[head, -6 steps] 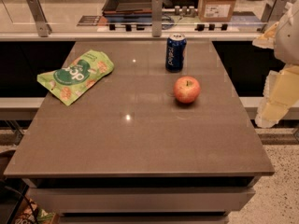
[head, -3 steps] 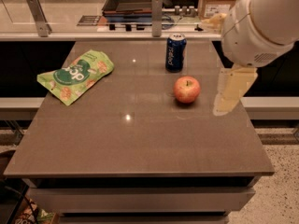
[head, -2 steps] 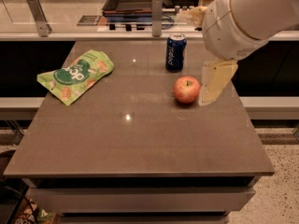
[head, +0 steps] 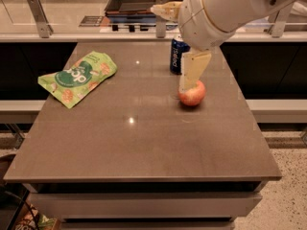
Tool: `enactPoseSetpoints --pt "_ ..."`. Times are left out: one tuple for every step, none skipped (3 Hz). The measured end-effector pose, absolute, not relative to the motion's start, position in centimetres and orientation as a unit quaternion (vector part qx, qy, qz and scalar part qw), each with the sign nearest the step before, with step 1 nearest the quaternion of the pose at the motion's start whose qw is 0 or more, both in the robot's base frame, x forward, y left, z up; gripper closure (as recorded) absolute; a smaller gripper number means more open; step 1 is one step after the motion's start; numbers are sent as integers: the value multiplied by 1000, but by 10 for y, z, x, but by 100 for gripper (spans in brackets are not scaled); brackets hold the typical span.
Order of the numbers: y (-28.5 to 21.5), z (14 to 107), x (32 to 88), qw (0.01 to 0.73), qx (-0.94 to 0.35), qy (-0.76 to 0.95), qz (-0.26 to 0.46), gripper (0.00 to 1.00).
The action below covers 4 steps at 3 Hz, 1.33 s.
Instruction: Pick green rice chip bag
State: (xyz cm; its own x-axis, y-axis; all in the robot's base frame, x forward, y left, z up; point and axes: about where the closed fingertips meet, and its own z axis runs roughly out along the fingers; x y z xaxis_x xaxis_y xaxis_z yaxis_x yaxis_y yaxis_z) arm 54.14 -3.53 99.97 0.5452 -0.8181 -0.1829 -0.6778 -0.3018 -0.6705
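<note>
The bag (head: 76,78) lies flat on the left rear part of the table (head: 144,147), set on a slant, with one end toward the back and the other out by the left edge. It is a crinkly light-green pouch with a dark green round logo at its middle, white letters on the logo, and orange chip pictures scattered over the paler green. Nothing touches it, and it lies well apart from everything else on the table.

The gripper (head: 169,47) hangs over the right rear part of the table, well apart from the bag. Its two cream fingers (head: 194,71) stand wide apart and hold nothing. One points left at the top of the view and the other slants down in front of the can (head: 176,59) and the apple (head: 194,96). The tip of the lower one overlaps the top of the apple, but whether it touches the apple cannot be told.

The bulky white arm (head: 225,8) comes in from the upper right and is cut off by the edge there. It hides the top and right side of the blue can. The apple stands just in front of the can, its upper left covered by the finger. On the counter (head: 72,20) behind the table, a dark tray (head: 134,1) is partly cut off, and what it carries is hard to make out
</note>
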Motion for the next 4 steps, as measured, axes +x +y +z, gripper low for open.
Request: enactPoseSetpoints --pt "-35 1000 541 362 -801 467 -97 0" --pt "-34 1004 554 369 -802 457 -107 0" --pt "-9 995 589 389 -810 425 -109 0" --pt "23 971 623 393 -820 404 -100 0"
